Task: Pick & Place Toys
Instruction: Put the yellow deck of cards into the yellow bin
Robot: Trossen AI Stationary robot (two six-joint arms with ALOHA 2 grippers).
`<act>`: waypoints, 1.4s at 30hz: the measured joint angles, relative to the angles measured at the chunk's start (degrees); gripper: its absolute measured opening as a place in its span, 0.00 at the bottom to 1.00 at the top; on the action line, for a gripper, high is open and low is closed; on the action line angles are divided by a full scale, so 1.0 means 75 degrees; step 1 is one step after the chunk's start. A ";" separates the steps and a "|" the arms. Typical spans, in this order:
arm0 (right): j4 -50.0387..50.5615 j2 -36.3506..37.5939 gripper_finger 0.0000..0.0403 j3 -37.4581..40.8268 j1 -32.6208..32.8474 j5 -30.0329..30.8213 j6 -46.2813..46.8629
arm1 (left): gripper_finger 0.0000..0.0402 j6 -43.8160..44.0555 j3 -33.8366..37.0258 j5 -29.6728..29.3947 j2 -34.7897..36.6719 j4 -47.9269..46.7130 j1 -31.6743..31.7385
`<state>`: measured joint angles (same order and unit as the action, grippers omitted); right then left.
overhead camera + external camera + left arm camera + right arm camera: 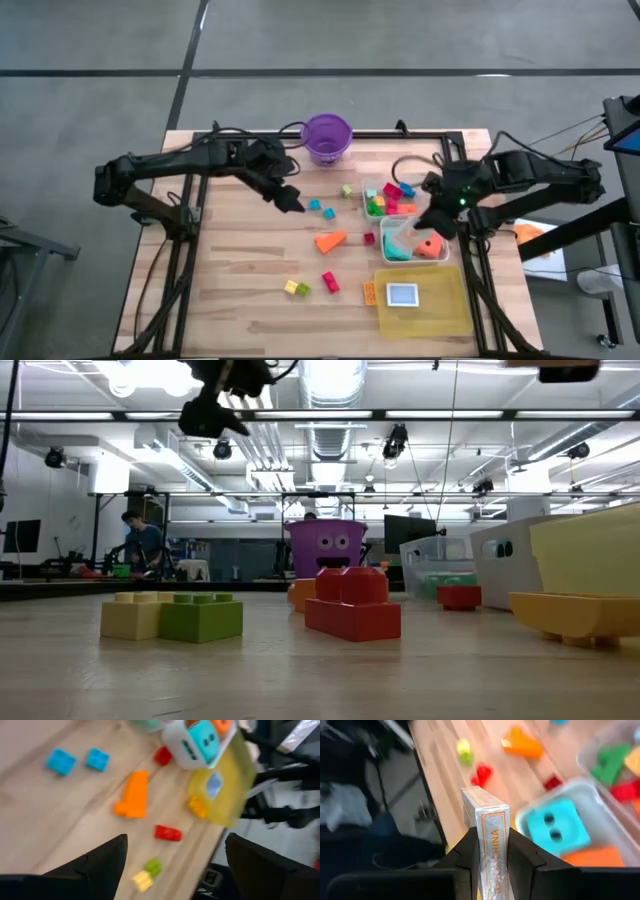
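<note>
Toys lie across the wooden table: two blue blocks (321, 208), an orange wedge (330, 241), a red block (330, 282) and a yellow-green pair (296, 288). One clear tub (383, 187) holds several small blocks. A second tub (384, 256) holds a teal die (555, 829) and an orange die (431, 247). My left gripper (292, 201) hovers open above the blue blocks with nothing in it. My right gripper (492, 851) hangs over the dice tub, shut on a small card box (487, 815). My right gripper pinches the card box by its two broad faces (492, 840) between the two fingers (469, 852). The box stands on edge and sticks out past the fingertips. The fingers slant downward toward the table. The box is lifted clear, above the dice tub.
A purple bucket (327, 137) stands at the far edge, in the middle. A yellow tray (440, 312) with a card (402, 294) lies at the near right, an orange piece (369, 293) beside it. Bare wood stretches along the table's left side. A person (140, 545) shows far off in the room.
</note>
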<state>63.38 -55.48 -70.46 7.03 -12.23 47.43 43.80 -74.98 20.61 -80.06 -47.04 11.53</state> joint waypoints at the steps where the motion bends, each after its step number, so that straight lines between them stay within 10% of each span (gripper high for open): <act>1: 0.0205 -0.0007 0.15 0.0007 0.0133 -0.0038 0.0060 | 0.81 -0.0142 0.0003 -0.0104 0.0049 -0.0160 -0.0015; 19: 0.0699 -0.1225 0.15 0.1374 0.3183 -0.1142 0.1023 | 0.81 -0.0887 0.0055 -0.0468 0.0112 -0.0523 -0.0061; 42: -0.3842 -0.1204 0.15 0.4746 0.3433 -0.1660 0.0093 | 0.81 -0.1071 0.0055 -0.0465 0.0112 -0.0517 -0.0076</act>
<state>34.57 -64.51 -34.86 32.77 -24.68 48.13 35.77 -74.56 17.12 -79.22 -50.92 10.96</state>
